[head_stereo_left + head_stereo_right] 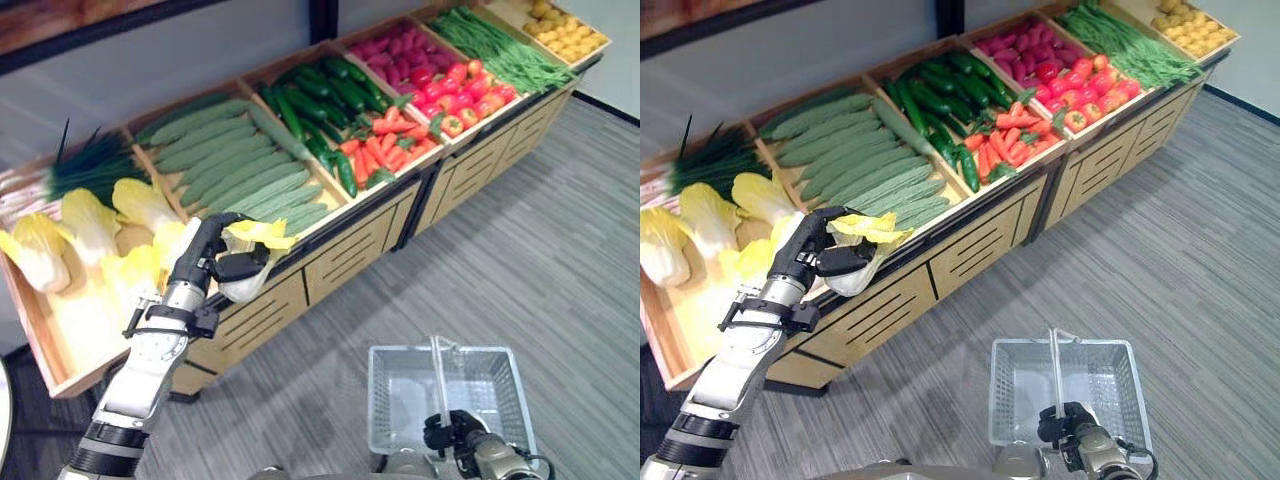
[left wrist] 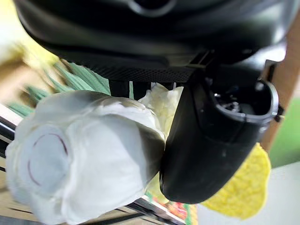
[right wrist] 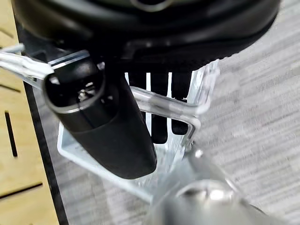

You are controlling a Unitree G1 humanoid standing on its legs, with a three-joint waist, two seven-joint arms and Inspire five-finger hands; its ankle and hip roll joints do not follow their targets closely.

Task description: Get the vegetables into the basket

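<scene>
My left hand (image 1: 205,262) is shut on a napa cabbage (image 1: 252,258) with a white stalk and yellow leaves, held just past the front edge of the wooden produce stand (image 1: 340,250). In the left wrist view the thumb (image 2: 211,140) presses against the cabbage's white base (image 2: 84,159). My right hand (image 1: 455,432) is shut on the clear handle (image 3: 164,105) of a clear plastic basket (image 1: 390,390), which hangs low over the grey carpet to the right of the cabbage and holds nothing.
The stand's bins hold more napa cabbages (image 1: 90,225), chives (image 1: 95,165), ridged green gourds (image 1: 240,165), cucumbers (image 1: 320,100), carrots (image 1: 385,140), round red fruit (image 1: 460,95), green beans (image 1: 500,45) and yellow produce (image 1: 565,30). Grey carpet (image 1: 540,270) stretches in front.
</scene>
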